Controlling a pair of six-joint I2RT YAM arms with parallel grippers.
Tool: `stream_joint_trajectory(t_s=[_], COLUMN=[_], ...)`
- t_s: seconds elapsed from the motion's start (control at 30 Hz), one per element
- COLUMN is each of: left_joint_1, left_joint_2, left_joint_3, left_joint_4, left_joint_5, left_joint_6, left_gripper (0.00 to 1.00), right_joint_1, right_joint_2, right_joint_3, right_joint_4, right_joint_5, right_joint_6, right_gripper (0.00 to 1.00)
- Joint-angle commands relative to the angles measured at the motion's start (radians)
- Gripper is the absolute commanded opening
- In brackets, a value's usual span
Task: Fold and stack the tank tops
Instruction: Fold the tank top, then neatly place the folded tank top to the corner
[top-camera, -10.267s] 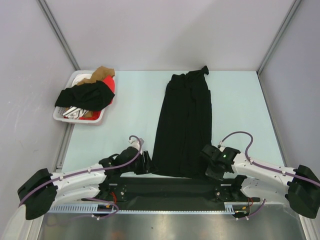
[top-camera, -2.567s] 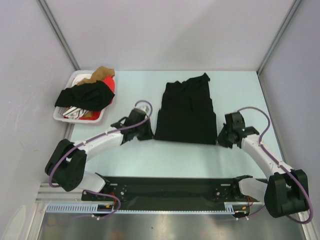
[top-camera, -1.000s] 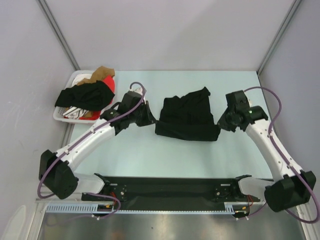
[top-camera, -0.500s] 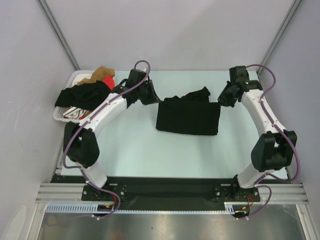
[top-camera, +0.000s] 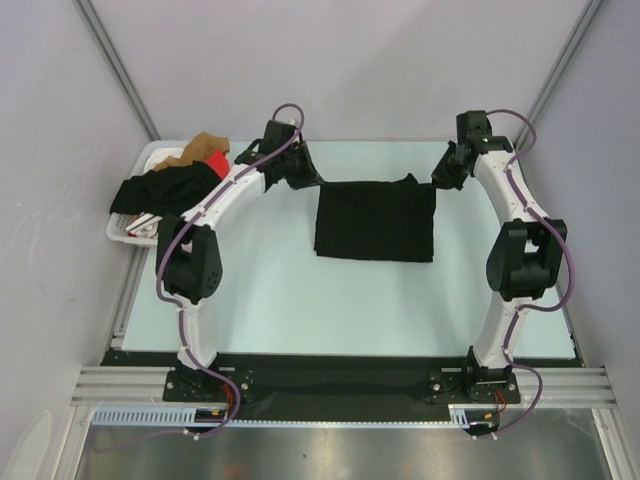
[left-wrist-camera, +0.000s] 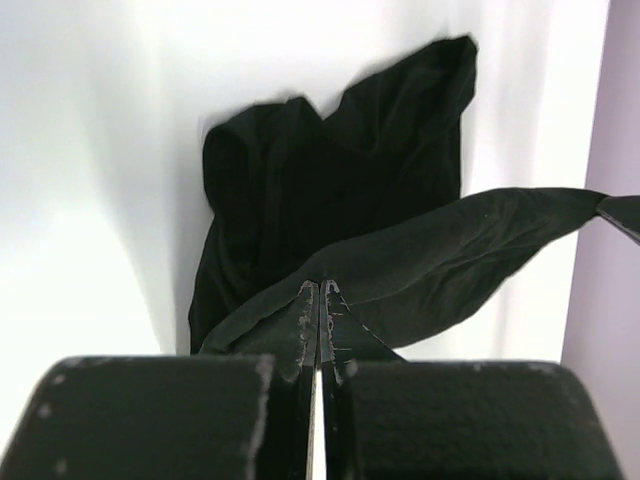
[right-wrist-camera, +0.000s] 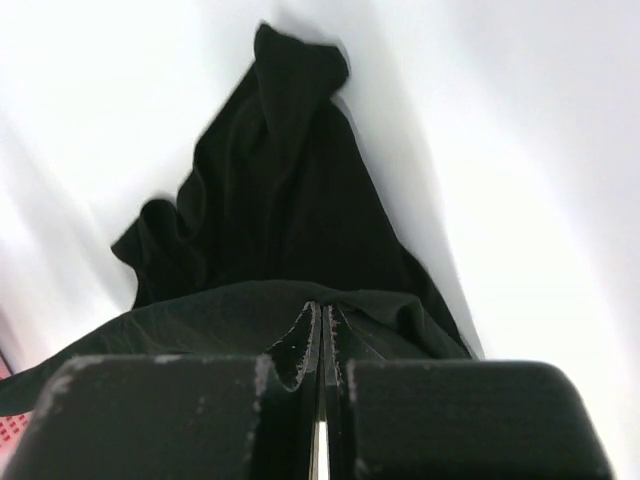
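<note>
Top external view: both my arms stretch to the far side of the table (top-camera: 280, 290), where the black tank top (top-camera: 375, 220) lies as a folded, roughly square panel toward 12 o'clock from my bases. My left fingers (top-camera: 305, 178) are clenched on the panel's far corner at its 10 o'clock. My right fingers (top-camera: 442, 176) are clenched on the other far corner at its 2 o'clock, and the far edge runs straight between them.

Left wrist view: the two fingers press together on a pinch of black fabric, and a taut band of cloth runs off toward 3 o'clock. Beneath that band, more of the garment lies rumpled on the table.

Right wrist view: the same kind of grip, with the cloth running off toward 8 o'clock and a rumpled layer below it ending in a narrow tip at 12 o'clock.

A white basket (top-camera: 128, 236) sits at the table's 10 o'clock, well apart from the panel. The red tank top (top-camera: 220, 165) shows as a bright patch inside it, beside a dark garment (top-camera: 165, 190) draped over the rim and a tan cloth (top-camera: 205, 145).
</note>
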Motion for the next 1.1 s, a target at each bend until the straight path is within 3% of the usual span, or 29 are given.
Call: stream_joint_trajectory(t_s=[0.0, 0.27, 0.4, 0.43, 0.47, 0.57, 0.63, 0.67, 0.7, 0.77, 0.9, 0.93, 1.07], left_joint_1=[0.023, 0.054, 0.08, 0.089, 0.092, 0.101, 0.112, 0.117, 0.118, 0.121, 0.12, 0.114, 0.068], left_joint_2=[0.045, 0.204, 0.287, 0.305, 0.33, 0.413, 0.418, 0.398, 0.358, 0.235, 0.064, 0.021, -0.148], left_joint_3=[0.079, 0.223, 0.237, 0.249, 0.263, 0.355, 0.404, 0.391, 0.359, 0.233, 0.044, -0.065, -0.276], left_joint_4=[0.059, 0.087, 0.186, 0.208, 0.22, 0.214, 0.164, 0.157, 0.17, 0.2, 0.254, 0.281, 0.357], left_joint_5=[0.044, 0.064, 0.084, 0.089, 0.087, 0.069, 0.067, 0.052, -0.003, -0.043, -0.083, -0.069, -0.02], left_joint_6=[-0.017, -0.04, -0.07, -0.074, -0.079, -0.065, -0.03, -0.012, 0.008, 0.062, 0.101, 0.096, 0.07], left_gripper=[0.01, 0.02, 0.14, 0.24, 0.57, 0.85, 0.87, 0.94, 1.0, 1.0, 1.0, 1.0, 0.99], right_joint_1=[-0.017, -0.043, -0.054, -0.078, -0.081, -0.09, -0.093, -0.093, -0.093, -0.095, -0.1, -0.1, -0.084], right_joint_2=[0.062, 0.209, 0.284, 0.324, 0.344, 0.397, 0.389, 0.343, 0.317, 0.214, 0.061, 0.036, -0.062], right_joint_3=[0.095, 0.236, 0.247, 0.247, 0.247, 0.207, 0.133, 0.094, 0.053, -0.083, -0.282, -0.316, -0.428], right_joint_4=[0.028, 0.08, 0.222, 0.252, 0.276, 0.391, 0.454, 0.479, 0.526, 0.571, 0.68, 0.698, 0.674], right_joint_5=[-0.043, -0.083, -0.17, -0.18, -0.183, -0.19, -0.198, -0.193, -0.165, -0.128, -0.149, -0.17, -0.229], right_joint_6=[-0.028, -0.034, -0.008, 0.0, 0.011, 0.055, 0.066, 0.063, 0.057, 0.04, 0.019, 0.014, 0.008], right_gripper=[0.0, 0.01, 0.09, 0.19, 0.45, 0.75, 0.78, 0.83, 0.87, 0.94, 0.89, 0.87, 0.82])
